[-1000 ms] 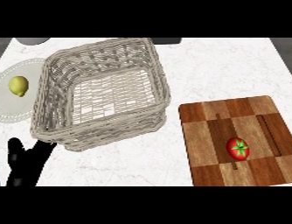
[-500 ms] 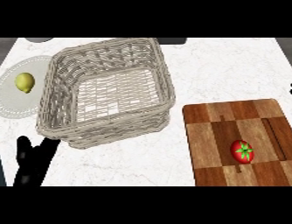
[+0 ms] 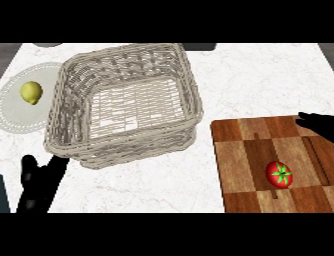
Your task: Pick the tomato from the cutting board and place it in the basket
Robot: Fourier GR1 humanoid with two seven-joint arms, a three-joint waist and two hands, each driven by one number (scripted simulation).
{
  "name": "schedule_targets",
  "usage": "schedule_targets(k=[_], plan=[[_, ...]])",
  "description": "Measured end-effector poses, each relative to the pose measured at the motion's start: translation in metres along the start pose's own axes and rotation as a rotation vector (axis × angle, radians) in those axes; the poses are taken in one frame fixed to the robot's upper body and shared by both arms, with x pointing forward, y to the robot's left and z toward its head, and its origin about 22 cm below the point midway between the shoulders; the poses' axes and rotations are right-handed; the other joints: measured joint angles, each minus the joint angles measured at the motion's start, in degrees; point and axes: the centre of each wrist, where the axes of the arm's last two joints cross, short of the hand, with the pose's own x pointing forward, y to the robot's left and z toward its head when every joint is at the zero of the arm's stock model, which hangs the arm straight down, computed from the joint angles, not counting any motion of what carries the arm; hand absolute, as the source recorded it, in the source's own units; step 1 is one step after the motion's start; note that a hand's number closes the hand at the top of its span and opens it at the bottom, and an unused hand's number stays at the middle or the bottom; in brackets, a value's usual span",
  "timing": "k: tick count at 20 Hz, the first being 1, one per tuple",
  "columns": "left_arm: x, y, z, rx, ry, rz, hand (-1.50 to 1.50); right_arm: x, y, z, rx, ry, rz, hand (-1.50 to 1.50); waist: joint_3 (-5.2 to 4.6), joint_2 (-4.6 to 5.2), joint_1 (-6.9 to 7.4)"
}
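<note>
right hand (image 3: 331,129) hovering, fingers relaxed, holding nothing | tomato (image 3: 279,174) sitting nearer and left of fingers on cutting board (image 3: 244,150) | likely light, smooth, squashable, roll-prone; wrapping its sides

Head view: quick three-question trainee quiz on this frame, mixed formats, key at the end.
1. True or false: the tomato lies inside the basket.
2. Multiple choice: what sits on the plate left of the basket? A) a lemon B) a tomato C) nothing
3. Fill in: the right hand shows over the far right corner of the ____, apart from the tomato.

Key
1. False: it lies on the cutting board.
2. A: the lemon.
3. cutting board. The left hand is open at the lower left, holding nothing.
</note>
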Motion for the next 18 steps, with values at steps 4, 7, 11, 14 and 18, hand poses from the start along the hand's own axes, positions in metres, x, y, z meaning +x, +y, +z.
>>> schedule_targets(k=[4,7,11,14,18], plan=[[-0.001,-0.001,-0.001,-0.002,0.008,0.005,0.00,-0.006,0.023,-0.010,0.026,0.021,0.021,-1.50,0.00,0.02,-0.08],[-0.001,-0.001,-0.002,-0.001,0.009,0.002,0.00,-0.014,0.033,-0.017,0.032,0.027,0.022,-1.50,-0.01,0.03,-0.07],[-0.001,-0.002,-0.003,-0.005,0.008,-0.002,0.00,-0.019,0.051,-0.028,0.038,0.026,0.020,-1.50,0.03,0.00,-0.03],[0.002,0.003,-0.003,-0.009,0.026,0.002,0.00,-0.026,0.061,-0.032,0.027,0.018,0.017,-1.50,0.00,0.00,-0.07],[0.006,0.002,-0.001,-0.002,0.032,-0.002,0.00,-0.030,0.072,-0.044,0.022,0.023,0.021,-1.50,-0.09,0.06,-0.01]])
